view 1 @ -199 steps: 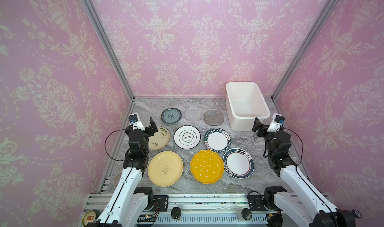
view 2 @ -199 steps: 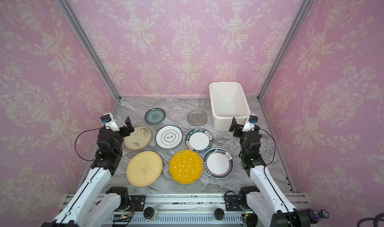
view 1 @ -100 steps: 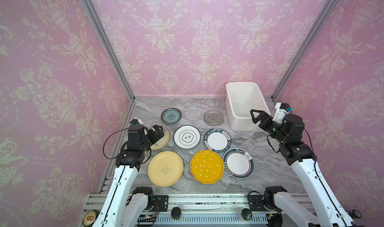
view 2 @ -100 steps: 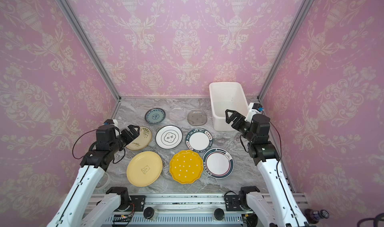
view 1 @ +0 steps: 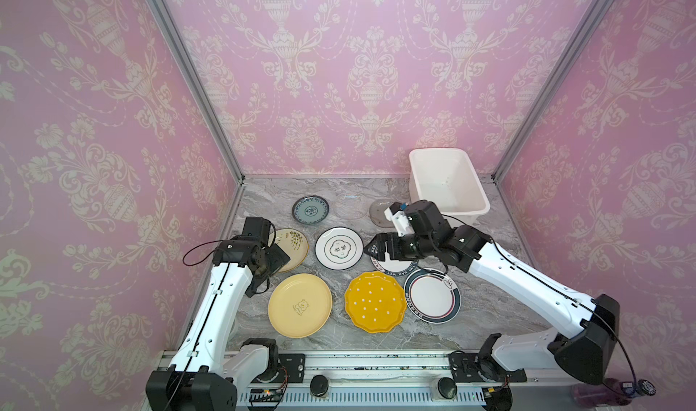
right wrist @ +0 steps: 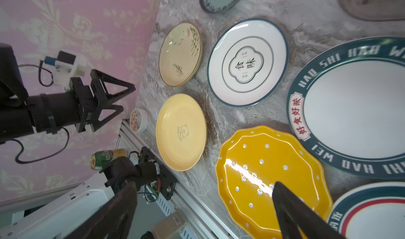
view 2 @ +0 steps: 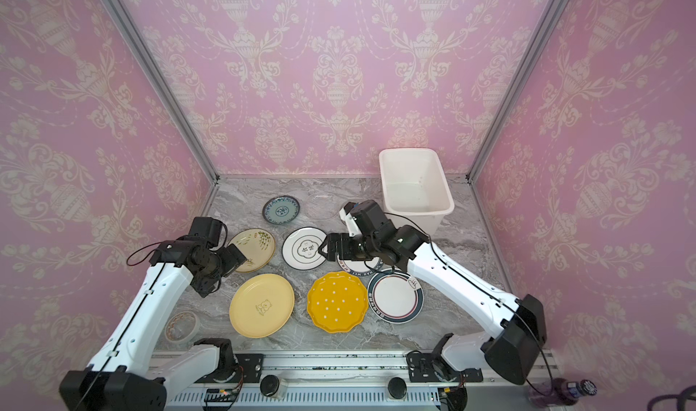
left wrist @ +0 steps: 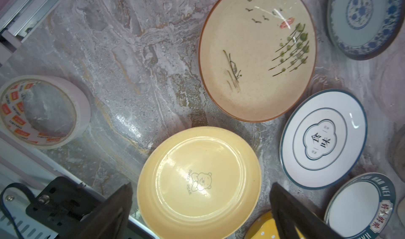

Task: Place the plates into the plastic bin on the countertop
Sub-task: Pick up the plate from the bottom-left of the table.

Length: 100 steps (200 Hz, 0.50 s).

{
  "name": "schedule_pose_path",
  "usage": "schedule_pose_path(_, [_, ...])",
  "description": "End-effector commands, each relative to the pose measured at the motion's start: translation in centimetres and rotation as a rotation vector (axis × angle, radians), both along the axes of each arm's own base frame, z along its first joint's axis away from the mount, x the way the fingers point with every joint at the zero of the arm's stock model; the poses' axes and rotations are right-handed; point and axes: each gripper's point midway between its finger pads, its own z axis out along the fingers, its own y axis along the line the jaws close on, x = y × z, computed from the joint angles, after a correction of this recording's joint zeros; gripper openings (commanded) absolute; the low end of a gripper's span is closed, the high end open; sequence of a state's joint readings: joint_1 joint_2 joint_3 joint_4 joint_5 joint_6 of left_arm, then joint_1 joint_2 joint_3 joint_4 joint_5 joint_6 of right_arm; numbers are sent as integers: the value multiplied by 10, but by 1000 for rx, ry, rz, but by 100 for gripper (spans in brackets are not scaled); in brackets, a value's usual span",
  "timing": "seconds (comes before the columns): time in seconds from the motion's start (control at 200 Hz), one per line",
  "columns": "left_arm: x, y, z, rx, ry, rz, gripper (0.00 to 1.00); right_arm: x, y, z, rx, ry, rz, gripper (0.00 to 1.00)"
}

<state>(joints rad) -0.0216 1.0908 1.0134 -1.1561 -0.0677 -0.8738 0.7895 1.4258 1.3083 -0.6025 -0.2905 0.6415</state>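
1. One tape roll (view 2: 182, 326) at the left edge of the table (view 1: 263, 202), beside my left arm.
2. My left hand (right wrist: 128, 98) has its jaws spread wide with nothing in them. It is raised above the table by the cream floral plate (view 1: 293, 243).
3. I count nine plates, all flat on the table. There are three on the left: one pale yellow plate (view 1: 300, 304) in front, the cream floral plate behind it, and one teal plate (view 1: 310, 209) at the back.
4. Three in the middle: one orange dotted plate (view 1: 375, 301) in front, one emblem plate (view 1: 339, 248) (white, dark rim), and one clear glass plate (view 1: 351, 205) at the back.
5. My right hand (view 1: 373, 249) is released and empty, hovering over the left edge of the lettered plate (view 1: 395, 268).
6. Three on the right: one striped-rim plate (view 1: 432, 295) in front, the lettered plate, and one smoky glass plate (view 1: 378, 211), partly hidden by my right arm.
7. One white plastic bin (view 1: 448, 168) sits at the back right. All nine plates are outside it.
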Motion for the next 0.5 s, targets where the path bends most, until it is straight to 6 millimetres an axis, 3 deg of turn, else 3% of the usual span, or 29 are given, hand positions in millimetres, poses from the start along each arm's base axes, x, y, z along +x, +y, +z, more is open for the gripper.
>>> schedule_pose_path(0.0, [-33,7,-15,26,130,41,99,-22,30,-13,-71,11,166,96])
schedule_pose_path(0.255, [-47,2,-37,-4,193,4,99,-38,98,-66,-100,115,307,94])
schedule_pose_path(0.495, [-56,-1,-59,-25,239,-39,99,-40,124,-120,-135,217,343,93])
